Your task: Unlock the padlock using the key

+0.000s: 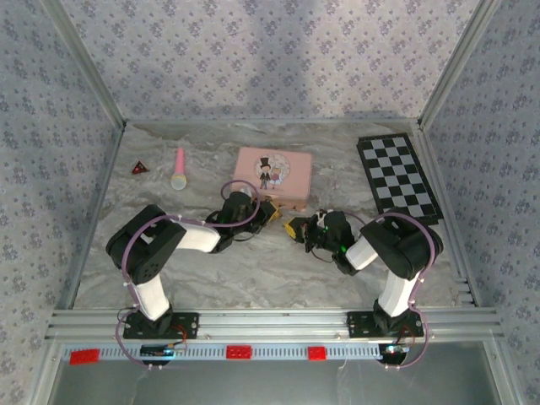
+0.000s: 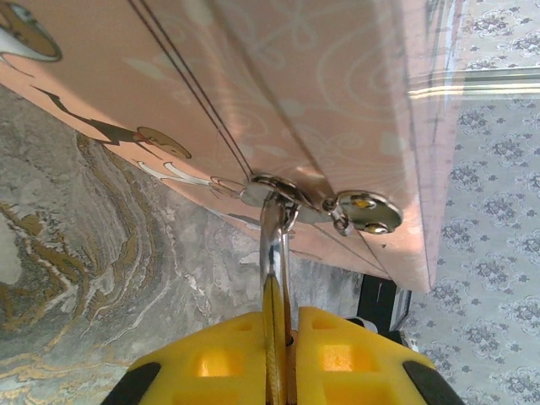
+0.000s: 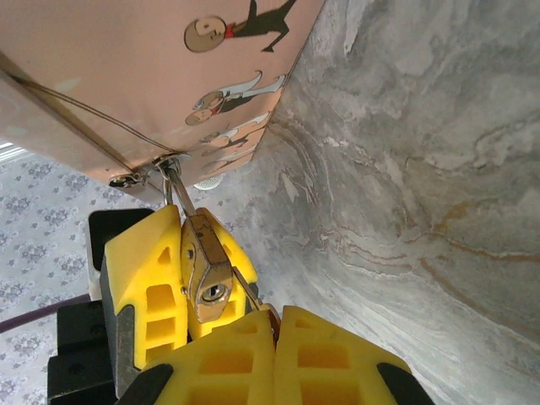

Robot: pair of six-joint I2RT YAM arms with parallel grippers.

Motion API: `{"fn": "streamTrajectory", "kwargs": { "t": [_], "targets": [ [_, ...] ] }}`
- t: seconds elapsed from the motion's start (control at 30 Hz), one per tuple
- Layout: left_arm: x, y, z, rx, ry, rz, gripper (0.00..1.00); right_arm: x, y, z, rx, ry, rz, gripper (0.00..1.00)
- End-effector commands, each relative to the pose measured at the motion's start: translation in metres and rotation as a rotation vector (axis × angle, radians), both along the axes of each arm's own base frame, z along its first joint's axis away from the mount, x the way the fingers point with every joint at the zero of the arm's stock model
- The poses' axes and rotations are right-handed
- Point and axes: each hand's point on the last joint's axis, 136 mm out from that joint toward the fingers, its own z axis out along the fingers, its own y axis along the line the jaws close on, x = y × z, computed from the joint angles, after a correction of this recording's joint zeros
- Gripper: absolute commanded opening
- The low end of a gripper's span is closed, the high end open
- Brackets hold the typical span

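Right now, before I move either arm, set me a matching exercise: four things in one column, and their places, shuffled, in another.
Things
1. padlock
2. chessboard
3. pink stick
4. pink tin

Places
A. far right
B. far middle, between the stick and the board
C. clamped in the left gripper, at the tin's front edge
D. far left, beside a small dark red piece

Pairs: 1-C, 2-A, 3-D, 4-B
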Motion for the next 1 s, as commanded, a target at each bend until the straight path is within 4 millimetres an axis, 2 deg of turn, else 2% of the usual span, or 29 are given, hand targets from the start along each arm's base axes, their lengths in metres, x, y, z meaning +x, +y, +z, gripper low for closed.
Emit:
{"fn": "streamTrajectory", "kwargs": {
  "t": [0.0, 0.53, 0.97],
  "targets": [
    [0.006, -0.010, 0.029, -0.085, -0.082, -0.018, 0.00, 0.001, -0.002, 0.005, 0.027, -0.017, -0.005, 0.00],
    [0.007, -0.012, 0.029, -0.092, -0.084, -0.023, 0.00, -0.004, -0.001, 0.019, 0.029, -0.034, 0.018, 0.00],
    [0.007, -0.014, 0.032, -0.105, -0.084, -0.029, 0.00, -0.002, 0.003, 0.015, 0.023, -0.023, 0.025, 0.00]
  ]
}}
